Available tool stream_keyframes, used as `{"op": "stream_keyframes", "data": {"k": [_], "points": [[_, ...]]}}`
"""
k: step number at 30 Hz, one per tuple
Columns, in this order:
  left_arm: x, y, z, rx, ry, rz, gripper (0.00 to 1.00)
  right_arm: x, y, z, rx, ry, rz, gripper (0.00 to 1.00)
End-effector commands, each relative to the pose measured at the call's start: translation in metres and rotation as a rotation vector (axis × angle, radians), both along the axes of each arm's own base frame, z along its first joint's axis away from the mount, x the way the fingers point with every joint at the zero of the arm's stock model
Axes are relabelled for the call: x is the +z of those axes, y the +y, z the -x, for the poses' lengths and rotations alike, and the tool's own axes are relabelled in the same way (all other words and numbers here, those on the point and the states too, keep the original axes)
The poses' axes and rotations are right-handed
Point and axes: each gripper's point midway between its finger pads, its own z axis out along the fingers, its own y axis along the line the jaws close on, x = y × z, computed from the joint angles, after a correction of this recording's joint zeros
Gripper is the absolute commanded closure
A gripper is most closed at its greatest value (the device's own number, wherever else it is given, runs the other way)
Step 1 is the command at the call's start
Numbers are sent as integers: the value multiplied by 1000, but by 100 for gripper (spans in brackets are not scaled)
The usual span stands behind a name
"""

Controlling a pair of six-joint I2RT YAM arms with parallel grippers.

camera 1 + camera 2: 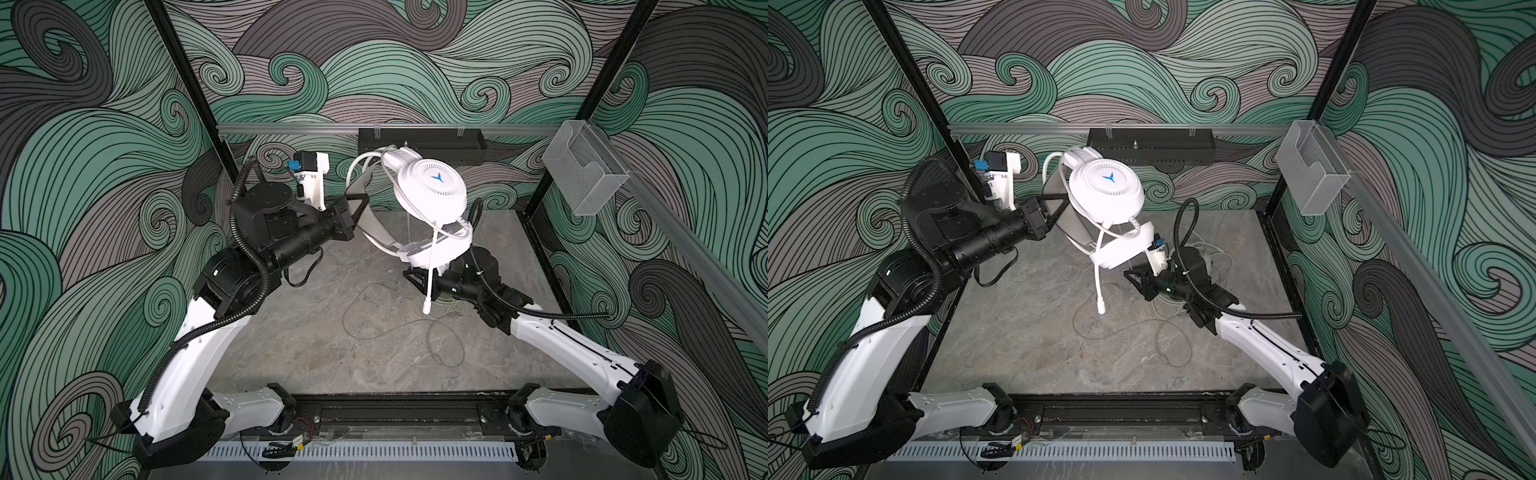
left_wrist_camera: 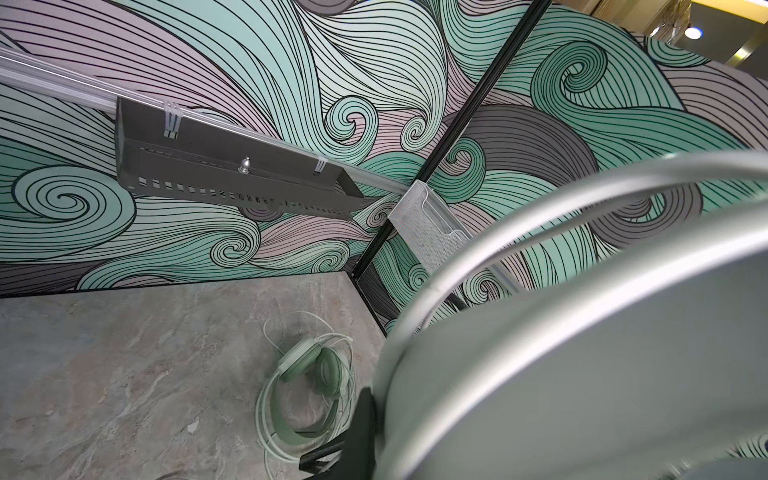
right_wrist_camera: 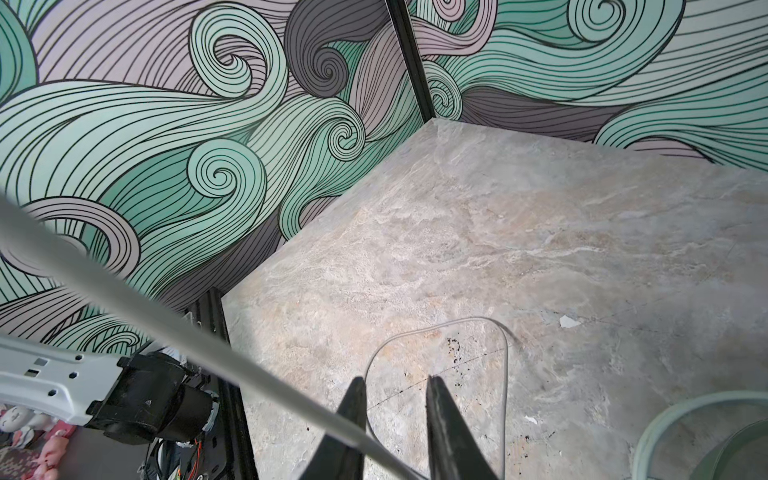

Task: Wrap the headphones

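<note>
Count: 2 headsets, 2 arms, 2 grippers. 1 white headset (image 1: pixel 430 187) (image 1: pixel 1106 187) hangs in the air above the middle of the surface (image 1: pixel 291 332), 1 big round earcup with a blue mark facing up, the 2nd earcup lower and toward the right arm. Left gripper (image 1: pixel 356 207) (image 1: pixel 1059 203) is clamped on its grey headband (image 1: pixel 365 220); the band fills the left wrist view (image 2: pixel 582 332). 1 white mic boom (image 1: pixel 429 286) (image 1: pixel 1099 286) hangs down from the big round earcup. Right gripper (image 1: pixel 409 274) (image 1: pixel 1131 276) (image 3: pixel 395 378) sits just beside that boom, below the lower earcup; its jaws stand a little apart with bare surface showing between the tips, and a pale cord crosses in front of 1 finger. 1 thin cable (image 1: pixel 361 307) (image 3: pixel 505 353) lies in loose loops on the surface. 1 mint green headset (image 2: pixel 309 370) lies flat on the surface right of the middle, cable ringed around it, mostly hidden under the right arm in both top views. On the rails: 1 black tray (image 1: pixel 419 141), 1 clear box (image 1: pixel 582 166).
</note>
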Motion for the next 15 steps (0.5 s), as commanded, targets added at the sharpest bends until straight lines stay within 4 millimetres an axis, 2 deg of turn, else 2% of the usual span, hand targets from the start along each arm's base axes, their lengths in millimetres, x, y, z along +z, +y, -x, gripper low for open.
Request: {"op": "stream_keyframes", "data": {"k": [1,7,9,12,15], "points": [[39,8,9,12,-75,109,100,3,4,-2,16,4,-39,73],[42,9,9,16,-78,106,100,-3,10,-6,28,22,-42,77],[44,10,9,17,-80,108,100,-7,12,-7,36,34,-41,83],[44,10,9,21,-77,115,100,-7,14,-4,60,39,-39,99],[42,14,5,52,-58,127,100,-8,13,0,77,42,-5,100]]}}
